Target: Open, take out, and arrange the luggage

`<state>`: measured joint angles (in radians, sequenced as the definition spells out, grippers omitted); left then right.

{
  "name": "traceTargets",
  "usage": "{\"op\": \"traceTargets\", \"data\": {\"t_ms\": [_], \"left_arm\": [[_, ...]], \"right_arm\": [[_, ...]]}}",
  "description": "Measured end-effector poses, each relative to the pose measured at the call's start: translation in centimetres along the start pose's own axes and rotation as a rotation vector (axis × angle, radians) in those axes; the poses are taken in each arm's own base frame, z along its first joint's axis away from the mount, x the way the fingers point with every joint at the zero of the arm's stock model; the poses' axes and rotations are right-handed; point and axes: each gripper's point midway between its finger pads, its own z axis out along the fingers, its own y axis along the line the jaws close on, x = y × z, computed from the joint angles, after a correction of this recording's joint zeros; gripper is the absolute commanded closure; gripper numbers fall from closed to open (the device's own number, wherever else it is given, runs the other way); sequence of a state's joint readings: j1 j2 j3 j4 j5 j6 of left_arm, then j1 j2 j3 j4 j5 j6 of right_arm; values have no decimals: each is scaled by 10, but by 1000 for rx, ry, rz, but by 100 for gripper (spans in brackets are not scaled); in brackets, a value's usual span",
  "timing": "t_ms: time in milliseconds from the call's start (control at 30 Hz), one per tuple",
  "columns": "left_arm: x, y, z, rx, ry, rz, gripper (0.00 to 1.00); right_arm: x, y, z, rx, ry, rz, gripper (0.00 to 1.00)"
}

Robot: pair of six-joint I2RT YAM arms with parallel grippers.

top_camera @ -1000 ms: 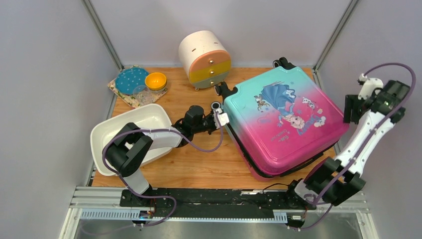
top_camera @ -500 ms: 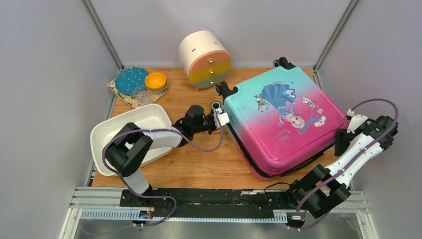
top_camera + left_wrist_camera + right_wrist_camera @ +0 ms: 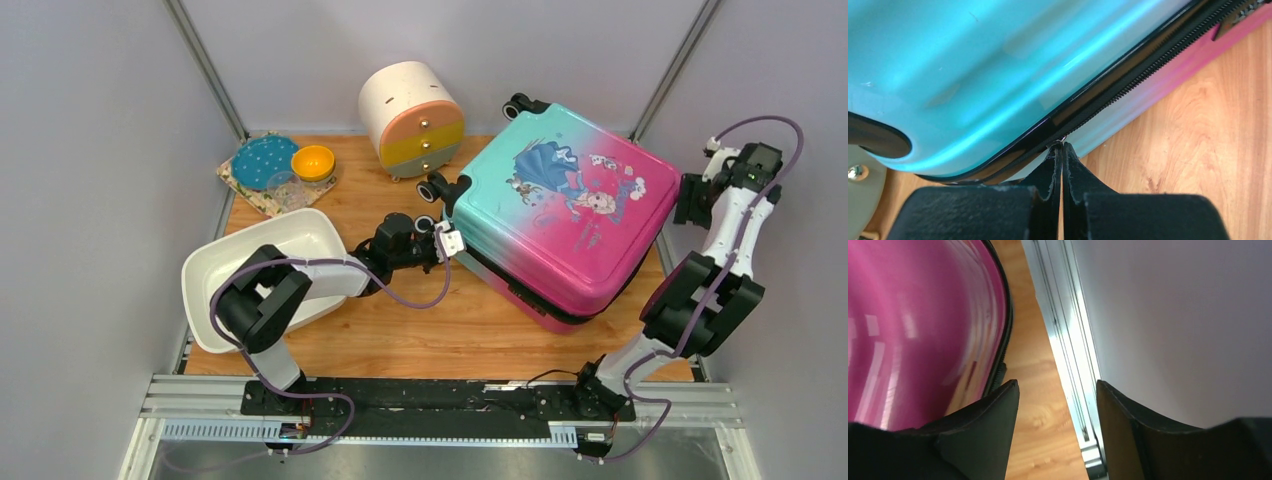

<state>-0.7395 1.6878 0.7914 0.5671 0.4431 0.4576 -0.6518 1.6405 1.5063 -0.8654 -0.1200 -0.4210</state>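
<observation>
- Our left gripper [image 3: 1062, 146] is shut tight. Its tips touch the black zip [image 3: 1148, 75] on the blue side of the luggage [image 3: 570, 210].
- Our right gripper [image 3: 1057, 385] is open and holds nothing. It sits just beside the pink end of the luggage.
- The luggage lies picture side up on the table [image 3: 420, 330], out toward 2 o'clock.
- The left gripper is at its 9 o'clock side and the right one at its 3 o'clock side.
- The round cabinet [image 3: 412, 118] stands near its 10 o'clock corner.
- The white basin [image 3: 250, 260] lies farther off at 9 o'clock.

The luggage [image 3: 565, 215] crowds the right wall [image 3: 1173, 315], leaving the right tool [image 3: 1057, 390] seemingly only a narrow strip of table [image 3: 1030, 355].
</observation>
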Motion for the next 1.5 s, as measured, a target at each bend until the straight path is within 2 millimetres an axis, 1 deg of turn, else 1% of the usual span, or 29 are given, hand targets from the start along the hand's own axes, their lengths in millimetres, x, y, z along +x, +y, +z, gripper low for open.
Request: {"op": "traceTargets", "data": {"t_ms": [67,133,200,233,267,300,333,400,433,467,500,533,567,633,667,733,800,867,933,1000,1067,1167,1233,1267,1333,1400,1467,1500], "left_arm": [[-2,-3,3,10,-8,2,100],[-5,-7,7,21,-17,4,100],[-7,-11,11,35,-26,6,100],[-9,-13,12,41,-30,7,100],[-10,-14,12,44,-33,9,100],[-10,-14,13,43,-34,10,100],[-10,-15,13,44,-35,10,100],[-10,-14,13,43,-35,10,100],[-10,-14,13,43,-35,10,100],[-10,-14,13,43,-36,10,100],[-10,-14,13,42,-36,9,100],[-10,-15,12,41,-38,9,100],[-10,-15,12,39,-42,10,100],[-10,-15,12,35,-46,12,100],[-9,-15,11,32,-49,13,100],[-9,-16,11,27,-56,18,100],[-9,-16,9,21,-63,23,100],[-7,-19,7,19,-67,26,100],[-8,-19,5,15,-75,30,100],[-10,-19,3,11,-81,35,100],[-12,-19,1,6,-88,39,100],[-12,-19,-1,-4,-91,42,100],[-11,-20,-4,-18,-94,46,100],[-10,-20,-6,-25,-94,47,100],[-9,-22,-12,-37,-96,53,100],[-11,-25,-22,-47,-114,63,100],[-18,-26,-31,-62,-141,75,100],[-20,-26,-33,-66,-149,77,100]], "right_arm": [[-21,7,1,-12,-24,4,39],[-49,14,-12,-19,-93,2,37],[-76,17,-34,-7,-180,-1,36],[-93,23,-48,-13,-238,-7,36],[-110,35,-67,-26,-302,-20,36],[-127,52,-83,-51,-357,-40,36],[-147,78,-104,-94,-432,-73,36],[-178,135,-139,-202,-558,-141,36],[-191,173,-159,-275,-624,-184,37],[-198,200,-171,-326,-663,-213,37],[-200,230,-181,-384,-692,-246,37],[-200,266,-192,-450,-712,-286,37],[-200,293,-197,-499,-721,-314,38],[-197,341,-200,-575,-722,-369,38],[-195,364,-196,-604,-717,-393,39],[-186,406,-181,-646,-688,-447,41],[-171,442,-159,-675,-639,-501,44],[-154,471,-139,-700,-592,-550,46],[-137,494,-122,-723,-545,-595,47],[-124,511,-112,-745,-516,-640,50],[-106,529,-103,-772,-481,-703,52],[-82,547,-95,-811,-431,-792,56],[-65,555,-92,-838,-391,-849,58],[-56,558,-90,-852,-370,-876,58],[-48,561,-90,-867,-356,-919,59],[-39,556,-91,-885,-319,-959,61],[-28,550,-90,-907,-275,-988,62],[-25,550,-92,-922,-266,-997,63]]}}
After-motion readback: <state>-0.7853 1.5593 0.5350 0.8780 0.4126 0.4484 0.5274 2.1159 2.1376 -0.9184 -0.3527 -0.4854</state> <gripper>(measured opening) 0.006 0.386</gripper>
